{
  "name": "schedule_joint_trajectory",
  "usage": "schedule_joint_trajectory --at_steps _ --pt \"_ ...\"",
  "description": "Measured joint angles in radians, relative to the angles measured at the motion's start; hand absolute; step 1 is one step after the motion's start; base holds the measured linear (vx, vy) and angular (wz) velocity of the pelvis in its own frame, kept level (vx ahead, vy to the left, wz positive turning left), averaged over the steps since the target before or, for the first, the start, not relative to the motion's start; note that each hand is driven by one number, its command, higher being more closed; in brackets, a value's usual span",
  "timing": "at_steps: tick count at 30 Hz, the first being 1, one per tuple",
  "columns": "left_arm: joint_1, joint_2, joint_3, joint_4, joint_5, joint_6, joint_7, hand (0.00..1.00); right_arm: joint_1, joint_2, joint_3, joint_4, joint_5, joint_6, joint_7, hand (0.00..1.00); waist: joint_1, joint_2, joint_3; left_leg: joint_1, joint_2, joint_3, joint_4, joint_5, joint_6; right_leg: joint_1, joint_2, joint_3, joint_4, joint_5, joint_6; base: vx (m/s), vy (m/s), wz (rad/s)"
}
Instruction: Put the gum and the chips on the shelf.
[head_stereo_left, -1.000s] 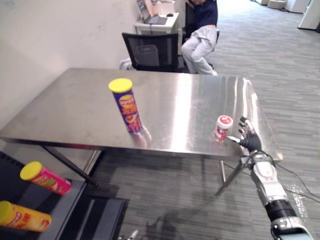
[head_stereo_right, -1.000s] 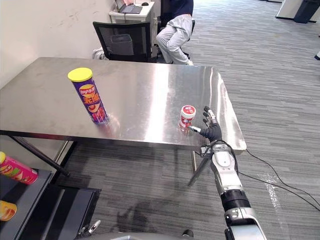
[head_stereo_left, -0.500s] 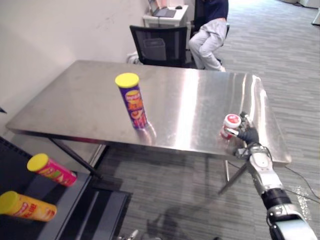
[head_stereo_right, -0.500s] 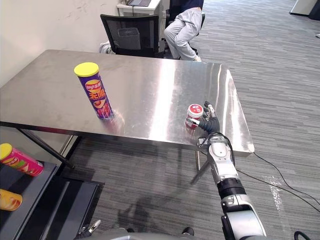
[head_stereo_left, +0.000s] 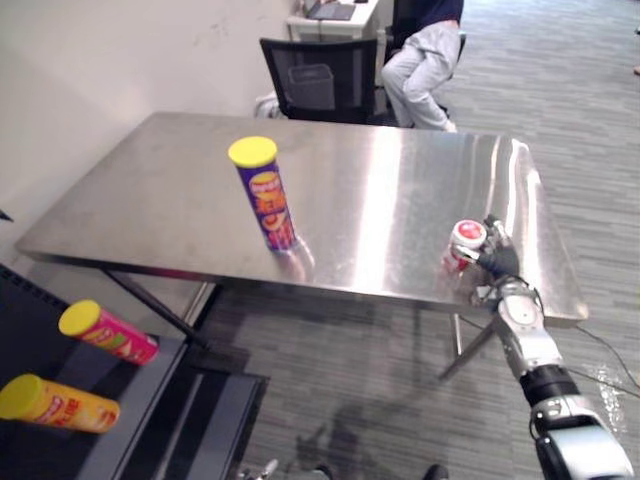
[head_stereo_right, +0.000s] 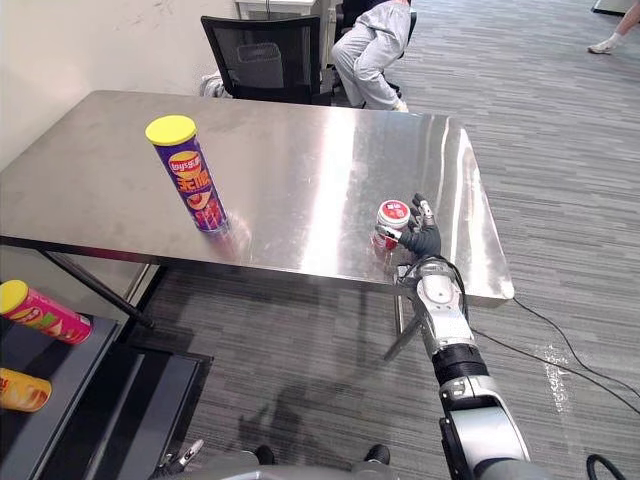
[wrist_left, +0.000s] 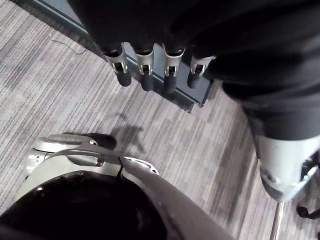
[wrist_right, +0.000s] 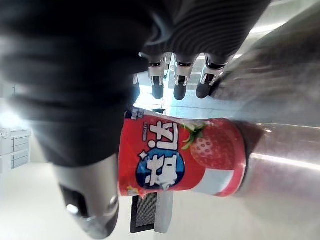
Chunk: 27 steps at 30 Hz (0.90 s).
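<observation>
The gum jar (head_stereo_left: 464, 243), small and red-and-white with a strawberry print (wrist_right: 185, 157), stands near the front right edge of the steel table (head_stereo_left: 380, 200). My right hand (head_stereo_right: 424, 240) is against it, thumb on the near side and fingers (wrist_right: 179, 85) reaching straight past its far side, open and not closed on it. The purple chips can (head_stereo_left: 263, 196) with a yellow lid stands upright mid-table, far left of that hand. My left hand (wrist_left: 145, 75) hangs open over the carpet, holding nothing.
A dark shelf (head_stereo_left: 125, 385) sits low at my left, with a pink can (head_stereo_left: 105, 333) and a yellow-orange can (head_stereo_left: 58, 403) standing upright on it. Beyond the table stand a black office chair (head_stereo_left: 325, 85) and a seated person (head_stereo_left: 425, 55).
My right hand has moved left from beside the gum jar until thumb and fingers flank it. The camera shifted a little; the jar and the chips can stay put.
</observation>
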Motion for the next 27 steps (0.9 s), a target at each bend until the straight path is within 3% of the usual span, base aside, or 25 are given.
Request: schedule_joint_trajectory --at_steps 2,3,12,27 --pt "0.000 0.000 -0.003 -0.001 0.000 0.000 0.000 0.00 -0.011 0.000 0.000 0.001 0.000 0.000 0.001 0.00 0.001 0.000 0.000 0.000 0.000 -0.009 0.001 0.002 0.000 0.000 0.000 -0.008 0.000 0.000 0.000 0.04 0.008 0.11" --pt "0.000 0.000 -0.007 -0.001 0.000 -0.001 -0.001 0.00 -0.017 0.000 0.000 0.001 0.000 0.000 0.002 1.00 0.003 0.001 0.001 -0.001 0.000 -0.014 0.001 0.003 0.000 0.002 0.000 -0.012 0.001 0.000 0.000 0.02 0.007 0.11" --pt "0.004 -0.002 -0.022 -0.038 0.000 -0.002 0.000 0.00 -0.051 0.000 0.023 -0.001 -0.002 -0.006 0.033 1.00 0.046 0.004 0.020 0.000 0.000 -0.019 0.001 0.006 0.001 0.002 -0.006 -0.011 0.017 0.000 0.000 0.00 0.006 0.02" --pt "0.006 0.001 -0.028 -0.038 0.000 0.000 0.000 0.00 -0.026 0.002 0.062 -0.042 -0.025 -0.005 0.088 1.00 0.044 0.002 0.020 0.016 0.000 -0.006 -0.020 0.014 0.000 0.000 -0.003 0.006 0.017 0.000 0.000 0.00 0.001 -0.01"
